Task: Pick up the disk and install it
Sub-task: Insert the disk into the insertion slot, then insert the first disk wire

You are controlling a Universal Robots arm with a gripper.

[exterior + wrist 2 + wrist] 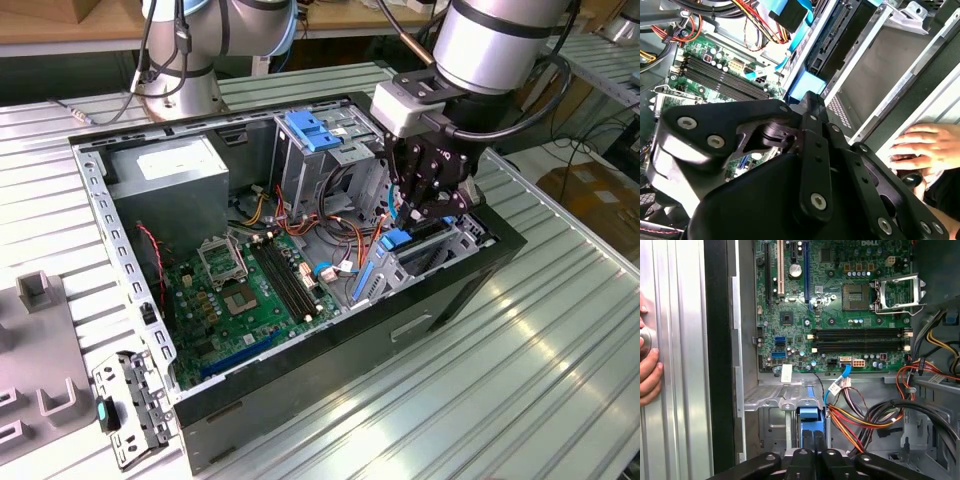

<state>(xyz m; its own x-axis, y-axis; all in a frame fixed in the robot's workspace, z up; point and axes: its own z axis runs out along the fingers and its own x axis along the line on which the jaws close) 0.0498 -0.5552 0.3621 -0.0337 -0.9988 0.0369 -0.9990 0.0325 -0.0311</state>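
Exterior view shows the gripper (428,212) lowered into the open computer case (330,390), at the drive bay (457,238) on the exterior view's right. The disk (398,240) stands on edge in that bay, close beside the green motherboard (250,290). In the first wrist view the jaws are drawn close together, with their tips right at the disk's blue bracket (810,422). Whether they pinch it I cannot tell. A person's hand (920,147) rests on the ribbed tabletop (520,380) just outside the case wall.
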